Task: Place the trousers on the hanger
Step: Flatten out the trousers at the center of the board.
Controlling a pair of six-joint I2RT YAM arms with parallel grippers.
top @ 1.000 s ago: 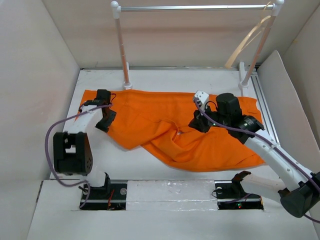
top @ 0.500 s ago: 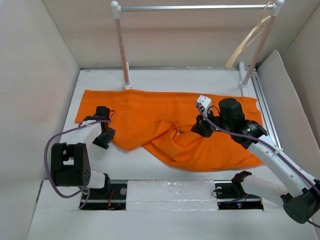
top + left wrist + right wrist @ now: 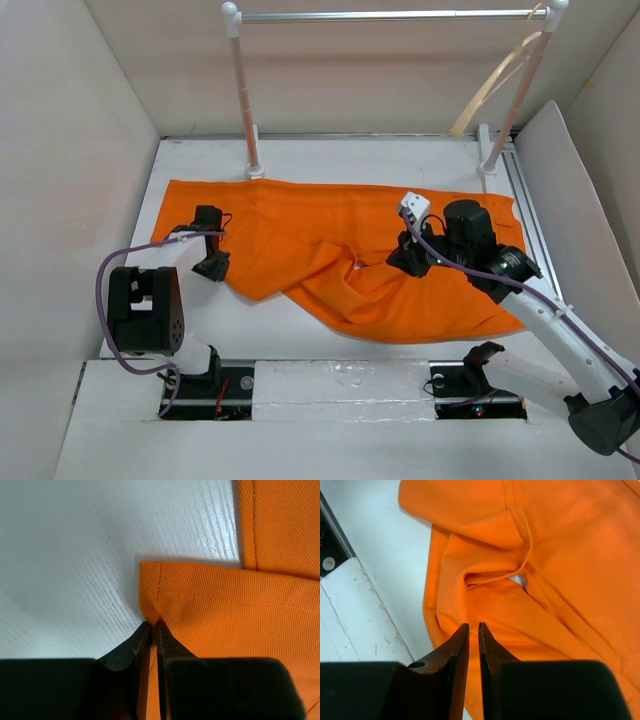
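Observation:
The orange trousers [image 3: 300, 240] lie spread and rumpled across the white table [image 3: 400, 160]. My left gripper [image 3: 212, 268] sits at their near left edge. In the left wrist view it [image 3: 152, 624] is shut on a stitched hem corner of the trousers [image 3: 240, 610]. My right gripper [image 3: 405, 262] hovers over the trousers' middle folds. Seen from the right wrist, its jaws [image 3: 473, 625] stand a narrow slit apart above the cloth [image 3: 560, 555], with nothing between them. The pale hanger [image 3: 495, 85] hangs at the right end of the rack's bar.
A rack with a silver bar [image 3: 390, 16] on two pinkish-brown posts [image 3: 245, 100] stands at the table's back. Beige walls close in on both sides. A metal rail [image 3: 530, 220] runs along the table's right edge.
My left gripper slid toward the trousers' near left edge and closed on the hem corner. My right arm shifted a little to the right, jaws unchanged.

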